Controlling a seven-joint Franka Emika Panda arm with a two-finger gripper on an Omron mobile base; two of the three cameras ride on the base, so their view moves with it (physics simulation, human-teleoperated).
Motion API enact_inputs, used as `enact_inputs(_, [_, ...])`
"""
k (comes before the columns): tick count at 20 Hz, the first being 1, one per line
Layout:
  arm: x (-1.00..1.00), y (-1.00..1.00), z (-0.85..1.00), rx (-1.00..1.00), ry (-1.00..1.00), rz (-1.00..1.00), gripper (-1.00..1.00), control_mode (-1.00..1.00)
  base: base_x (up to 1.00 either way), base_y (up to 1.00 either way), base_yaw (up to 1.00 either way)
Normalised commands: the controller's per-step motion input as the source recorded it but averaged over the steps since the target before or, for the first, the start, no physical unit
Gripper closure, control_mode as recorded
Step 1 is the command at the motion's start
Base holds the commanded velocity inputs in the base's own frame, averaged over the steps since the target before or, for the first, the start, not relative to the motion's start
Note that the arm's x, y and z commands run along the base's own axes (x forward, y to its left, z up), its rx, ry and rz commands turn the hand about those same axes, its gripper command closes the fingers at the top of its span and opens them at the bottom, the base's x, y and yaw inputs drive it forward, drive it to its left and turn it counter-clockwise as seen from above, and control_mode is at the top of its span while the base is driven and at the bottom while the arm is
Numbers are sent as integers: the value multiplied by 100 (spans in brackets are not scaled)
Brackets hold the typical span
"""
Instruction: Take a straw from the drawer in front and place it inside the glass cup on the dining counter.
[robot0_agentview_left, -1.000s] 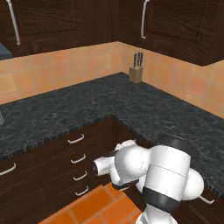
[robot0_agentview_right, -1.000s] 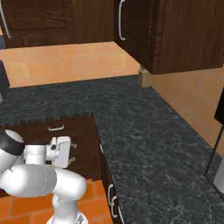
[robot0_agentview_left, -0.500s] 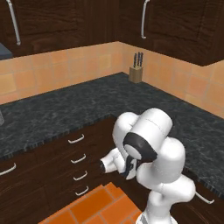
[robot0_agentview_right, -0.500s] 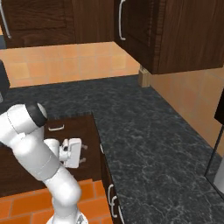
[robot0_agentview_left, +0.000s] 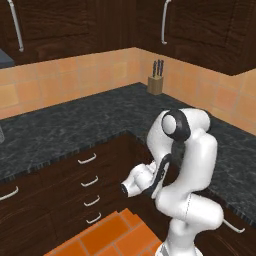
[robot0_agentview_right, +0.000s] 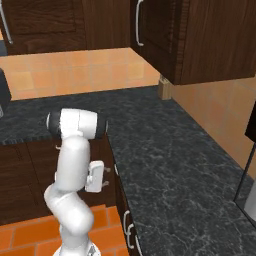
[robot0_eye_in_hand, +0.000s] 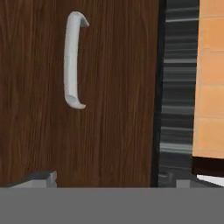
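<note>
white arm folded low beside dark cabinets, gripper (robot0_agentview_left: 125, 189) aimed at the drawers under the right-hand counter, jaw gap impossible to judge, hand view faces a closed dark wood drawer (robot0_eye_in_hand: 109, 87), its curved silver handle (robot0_eye_in_hand: 73, 60) at 11 o'clock, black granite counter (robot0_agentview_left: 75, 125) above

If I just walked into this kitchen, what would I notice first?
Probably the big white robot arm, bent over in front of the dark brown drawers under the black speckled counter. Its gripper points at the drawers with curved silver handles, and the hand view shows one silver handle close up on the dark wood. At the back of the counter, by the orange tiled wall, stands a knife block.
</note>
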Motion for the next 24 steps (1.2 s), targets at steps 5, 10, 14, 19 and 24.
enact_inputs(5, [37, 0, -31, -2, -9, 0, -100, -100, 0, 0, 0])
enact_inputs(10, [56, -1, -4, -1, -8, -2, -100, -100, 0, 0, 0])
enact_inputs(14, [51, -8, 0, 0, -8, -2, -100, -100, 0, 0, 0])
enact_inputs(19, [45, -23, 0, 0, -1, -2, -100, -100, 0, 0, 0])
enact_inputs(24, [40, -22, -6, 0, 0, 0, -100, -100, 0, 0, 0])
